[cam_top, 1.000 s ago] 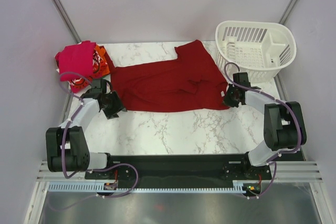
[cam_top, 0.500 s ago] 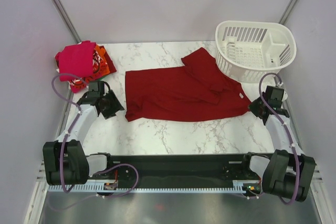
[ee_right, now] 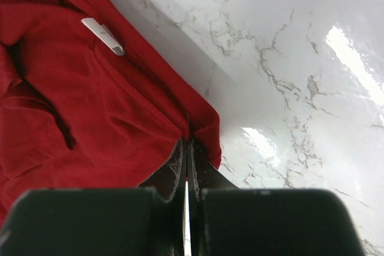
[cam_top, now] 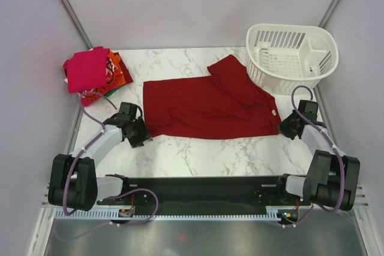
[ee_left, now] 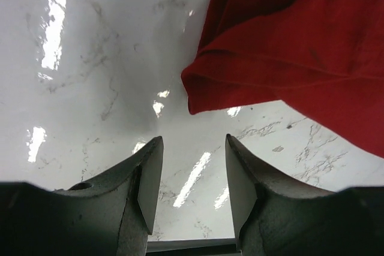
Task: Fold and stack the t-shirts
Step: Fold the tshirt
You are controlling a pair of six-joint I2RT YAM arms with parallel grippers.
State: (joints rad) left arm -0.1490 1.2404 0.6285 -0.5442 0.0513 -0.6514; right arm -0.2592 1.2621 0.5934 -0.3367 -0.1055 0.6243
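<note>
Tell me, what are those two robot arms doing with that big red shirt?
They are folding it. The dark red t-shirt lies across the marble table. The right gripper is pinched shut on the shirt's edge, near the white neck label. The left gripper is open just off the shirt's other corner, not touching it. A stack of folded shirts sits at the far left, and a white basket stands at the far right.

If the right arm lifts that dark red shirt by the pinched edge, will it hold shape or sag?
Likely sags: the dark red shirt lies creased and folded over itself. Probably light: the right gripper pinches only a thin edge. May slide easily on the glossy table.
</note>
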